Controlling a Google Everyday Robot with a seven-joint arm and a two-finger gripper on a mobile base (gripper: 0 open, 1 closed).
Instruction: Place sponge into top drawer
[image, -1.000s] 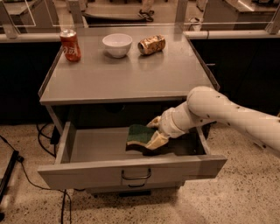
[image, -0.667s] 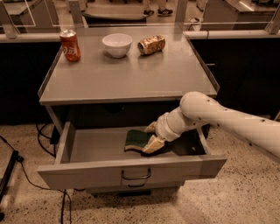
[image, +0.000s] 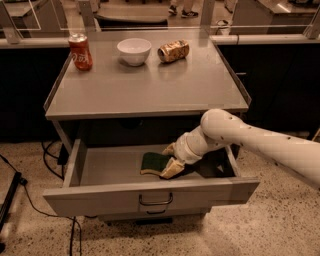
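Observation:
The top drawer is pulled open under the grey table, its curved handle at the centre of the front panel. The sponge, dark green on top with a pale yellow base, is inside the drawer, low near its floor at the middle. My gripper reaches into the drawer from the right. Its tan fingertips sit on either side of the sponge's right end and hold it.
On the table top stand a red soda can, a white bowl and a crushed can lying on its side. Cables run over the floor at the left. A lower drawer front sits beneath.
My gripper has moved the sponge a little left and lower inside the drawer. The arm has dropped slightly with it.

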